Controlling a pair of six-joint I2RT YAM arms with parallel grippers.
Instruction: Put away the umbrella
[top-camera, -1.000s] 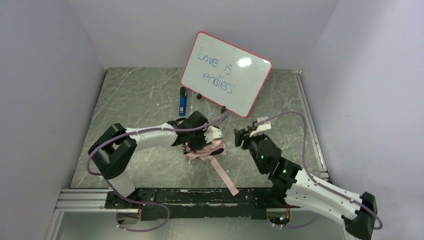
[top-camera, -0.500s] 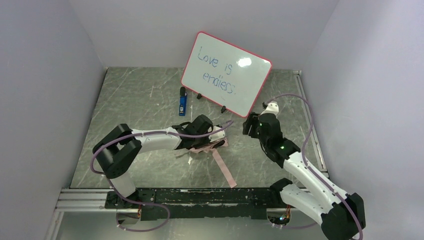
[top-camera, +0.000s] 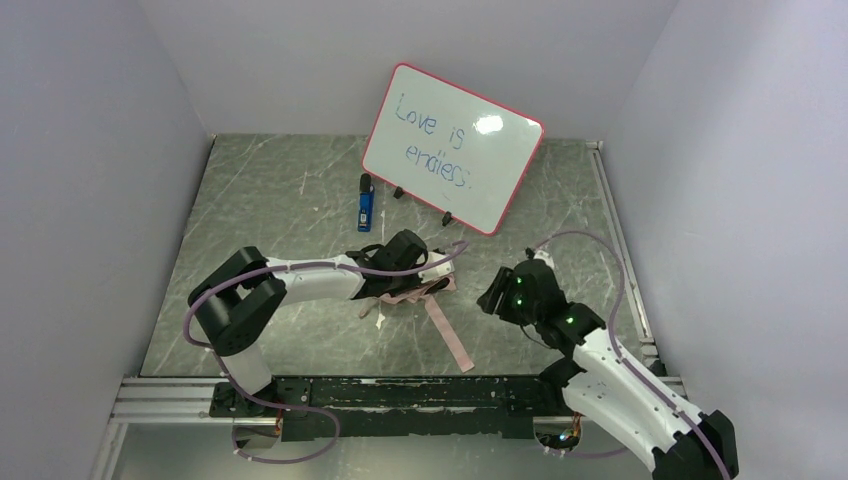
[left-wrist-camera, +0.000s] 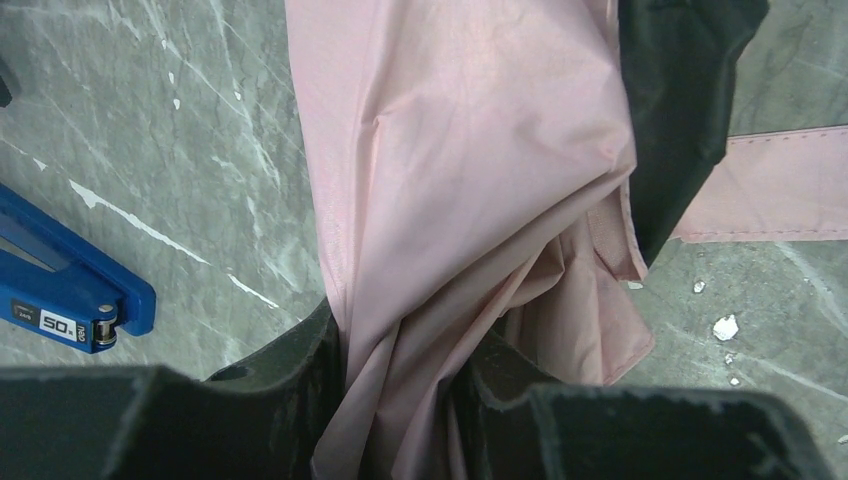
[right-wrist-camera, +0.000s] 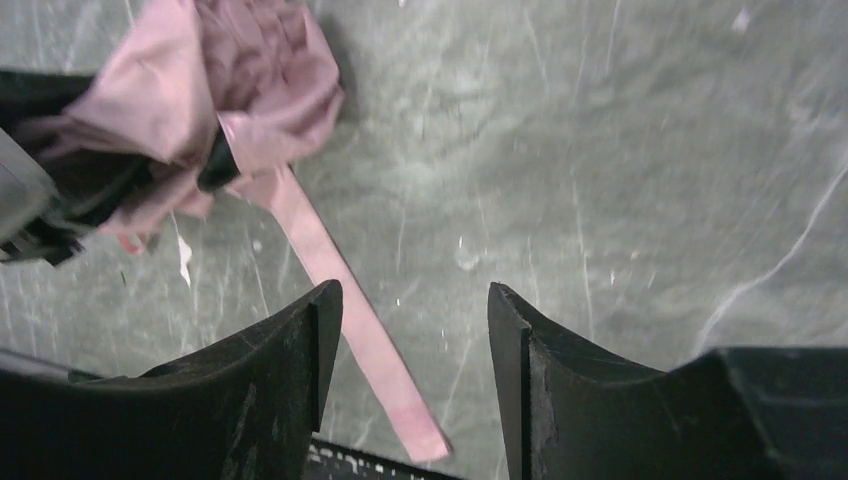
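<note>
Fabric of the umbrella (left-wrist-camera: 460, 150) fills the gap between the fingers of the left gripper (left-wrist-camera: 395, 375), which is clamped on the pale pink bundle and holds it low over the grey marbled table (top-camera: 280, 190), roughly mid-table and in front of the red-framed whiteboard (top-camera: 452, 148). In the left wrist view the cloth runs up from the jaws in loose folds, a black part shows at the upper right, and the umbrella's closing strap (left-wrist-camera: 770, 185) trails off to the side. From above, that strap lies flat and unfastened, slanting toward the near edge. A small blue object (left-wrist-camera: 60, 290) sits on the table just beside the bundle. Over the last second the left arm has turned and settled, so the bundle looks flatter and more tucked under the wrist than it did. The right gripper (right-wrist-camera: 412, 300) has moved most: it was close against the umbrella's right side, swung away toward the whiteboard, and has now come back low on the near right, apart from the bundle. Its fingers stand spread with table and strap visible between them, and the strap runs past the tip of its left finger into that gap. That placement suggests the right arm is lining up for the strap. The canopy looks gathered but not yet wrapped or fastened, so the task seems well short of done.
</note>
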